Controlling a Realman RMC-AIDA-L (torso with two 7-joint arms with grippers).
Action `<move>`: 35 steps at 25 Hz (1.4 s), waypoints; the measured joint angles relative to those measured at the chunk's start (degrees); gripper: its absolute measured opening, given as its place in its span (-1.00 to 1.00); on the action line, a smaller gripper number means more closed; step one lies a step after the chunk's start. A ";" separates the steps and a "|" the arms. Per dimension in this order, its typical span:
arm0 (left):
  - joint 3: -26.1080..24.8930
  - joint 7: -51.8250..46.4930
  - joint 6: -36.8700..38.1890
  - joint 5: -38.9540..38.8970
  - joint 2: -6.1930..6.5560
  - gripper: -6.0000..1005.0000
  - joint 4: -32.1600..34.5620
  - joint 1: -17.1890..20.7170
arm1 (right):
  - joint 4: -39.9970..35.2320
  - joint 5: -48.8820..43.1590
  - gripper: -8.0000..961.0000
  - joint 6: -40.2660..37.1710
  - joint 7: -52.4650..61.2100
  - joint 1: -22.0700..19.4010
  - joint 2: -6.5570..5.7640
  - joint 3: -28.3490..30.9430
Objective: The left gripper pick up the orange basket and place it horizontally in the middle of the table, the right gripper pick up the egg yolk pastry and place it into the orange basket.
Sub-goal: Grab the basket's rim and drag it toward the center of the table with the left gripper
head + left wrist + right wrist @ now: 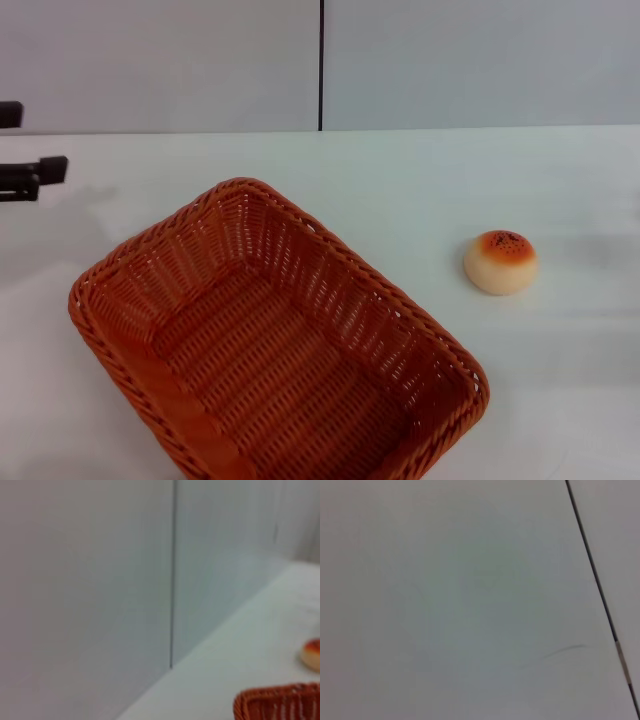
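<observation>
Large rectangular orange woven wicker-style basket [275,345] sits skewed on the bench, long axis running roughly 10 to 4 o'clock, near corner cut off by the head view's lower edge; empty. Judged light and fairly stiff, open weave giving some flex. The braided rim looks like the best purchase: pinch one wall over the rim, probably the side toward 9 o'clock, nearest the left claw. Weave should resist slipping. Small round cream-coloured egg yolk pastry with orange-brown glazed, speckled top [500,262] lies at about 3 o'clock from the basket, apart from it, on bare bench. Judged soft and crushable, glaze possibly tacky; take across its sides with a gentle squeeze. Left claw [30,178] shows only as dark pieces at the head view's left edge, off the basket at 10 o'clock; spread wide open. Right claw not in view. Plain white flat bench [420,180], smooth, faintly reflective. Behind it a pale panelled wall [160,60] with one dark vertical seam [321,65].
</observation>
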 joint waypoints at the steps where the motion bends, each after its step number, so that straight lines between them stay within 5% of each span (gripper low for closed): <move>1: 0.00 0.00 0.00 0.00 0.00 0.66 0.00 0.00 | 0.00 0.00 0.31 0.00 0.00 0.00 0.00 0.00; 12: 18.71 -16.47 3.60 12.55 -0.67 0.66 12.68 -2.83 | 0.15 -0.01 0.31 0.06 -0.33 0.07 0.06 0.22; 23: 31.36 -22.62 -7.11 14.69 -0.97 0.66 10.82 -0.61 | 0.24 -0.10 0.31 -0.15 -0.50 0.30 0.14 0.09; 35: 38.71 -22.34 -16.12 15.36 -1.06 0.65 5.16 0.58 | 0.23 -0.29 0.30 -0.23 -0.51 0.10 0.12 0.04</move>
